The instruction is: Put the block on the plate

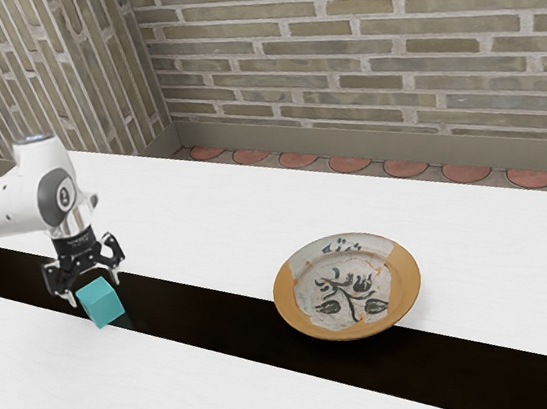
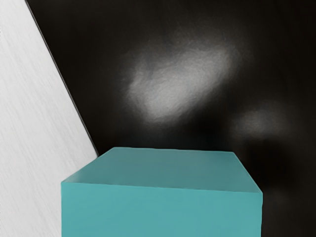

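First, exterior view: note the gripper at the exterior view's left, fingers spread wide, with the teal block low between the fingertips, at the camera-side edge of the dark stripe. Compare the plate, toward the exterior view's right, well apart from the block, lying partly over the stripe and partly over the white tabletop. Second, wrist view: observe the block close beneath the gripper, against white tabletop and dark stripe.
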`<control>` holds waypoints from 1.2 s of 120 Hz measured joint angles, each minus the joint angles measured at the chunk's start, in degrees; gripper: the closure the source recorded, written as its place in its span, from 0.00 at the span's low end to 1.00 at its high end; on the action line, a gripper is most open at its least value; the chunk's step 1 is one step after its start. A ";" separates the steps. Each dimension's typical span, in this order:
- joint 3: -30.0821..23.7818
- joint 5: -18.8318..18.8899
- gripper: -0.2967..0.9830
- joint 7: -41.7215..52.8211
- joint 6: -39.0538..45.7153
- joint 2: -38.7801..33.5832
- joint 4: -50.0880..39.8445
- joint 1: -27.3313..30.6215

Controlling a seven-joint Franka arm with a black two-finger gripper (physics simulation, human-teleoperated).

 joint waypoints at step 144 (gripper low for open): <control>0.02 -2.51 0.46 1.52 2.22 -3.04 -0.26 -3.34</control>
